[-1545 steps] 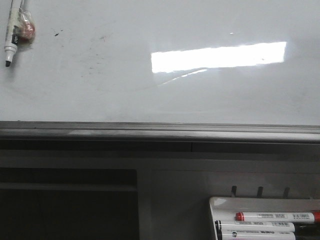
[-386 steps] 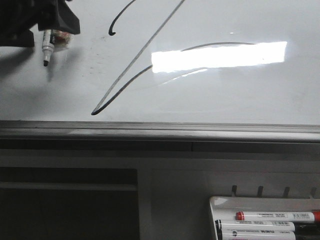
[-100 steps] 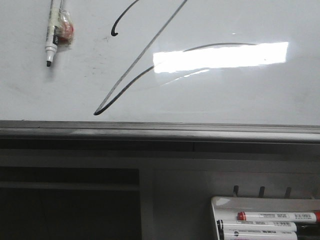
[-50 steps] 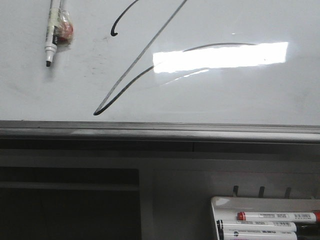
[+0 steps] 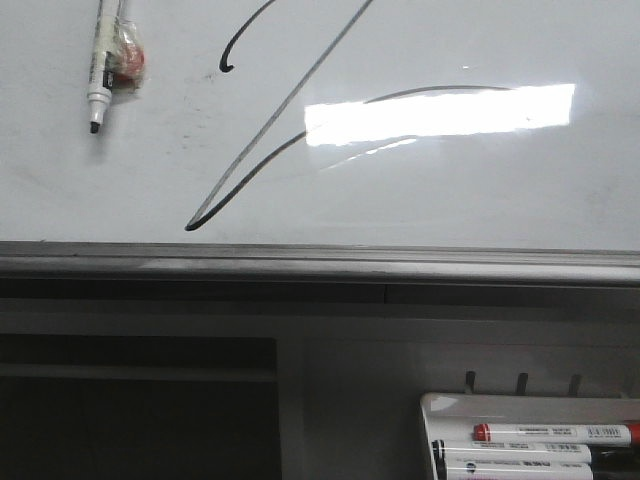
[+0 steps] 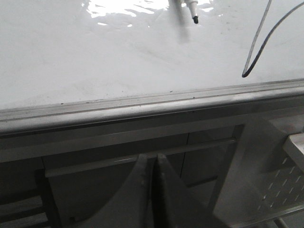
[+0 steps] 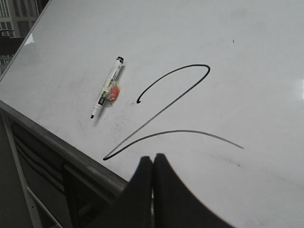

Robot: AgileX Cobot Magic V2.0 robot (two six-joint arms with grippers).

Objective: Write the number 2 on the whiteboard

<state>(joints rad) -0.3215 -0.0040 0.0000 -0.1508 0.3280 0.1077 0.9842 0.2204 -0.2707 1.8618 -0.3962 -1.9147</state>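
The number 2 [image 5: 290,110] is drawn in thin black line on the glossy whiteboard [image 5: 450,190]; the right wrist view shows the whole number 2 [image 7: 171,102] on the whiteboard [image 7: 247,57]. An uncapped marker [image 5: 101,65] with a red-and-clear tag lies on the board left of the 2, and also shows in the right wrist view [image 7: 107,93]. Its tip [image 6: 194,14] and the 2's sharp point [image 6: 247,71] show in the left wrist view. My left gripper [image 6: 152,159] is shut and empty, below the board's grey edge [image 6: 142,107]. My right gripper [image 7: 153,159] is shut and empty, just over the board's lower edge near the 2's tail.
A white marker tray [image 5: 450,408] with several markers [image 5: 550,433] hangs below the board at the lower right. A dark frame with horizontal rails [image 5: 140,372] runs under the board's grey metal edge [image 5: 320,262]. A bright rectangular reflection [image 5: 440,112] lies across the board.
The 2 was drawn on the blank board and the marker laid down at the upper left by one second ago. Over the last second nothing has visibly moved.
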